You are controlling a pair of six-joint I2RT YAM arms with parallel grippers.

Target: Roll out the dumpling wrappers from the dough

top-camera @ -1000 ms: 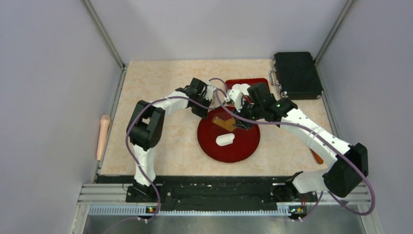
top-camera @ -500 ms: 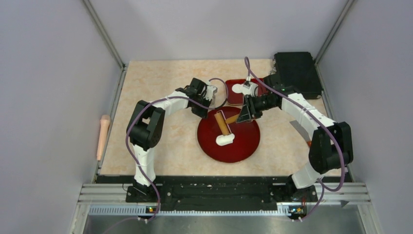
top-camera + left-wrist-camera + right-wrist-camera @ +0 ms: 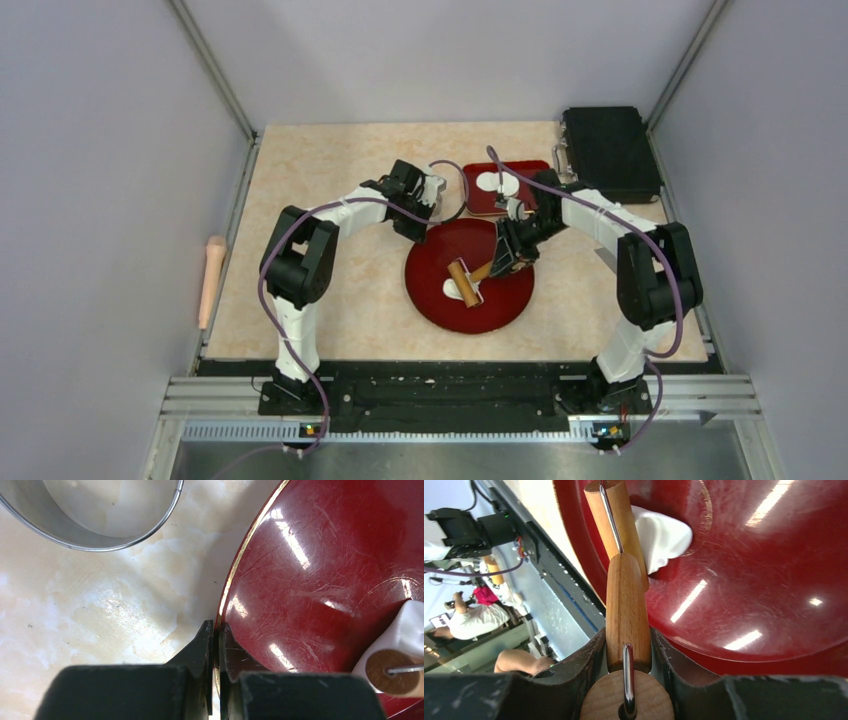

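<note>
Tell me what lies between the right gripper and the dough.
Only the small rolling pin: the right gripper clamps its handle end, and its far end rests against the dough. The right wrist view shows it.

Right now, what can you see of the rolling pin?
The rolling pin is a small T-shaped tool of light wood. It has a short handle, a thin metal wire bracket and a cross roller at the far end. The right gripper has its jaws shut on the handle. The roller sits low over the round red plate and presses against the white dough, which bulges out on one side of it.
</note>
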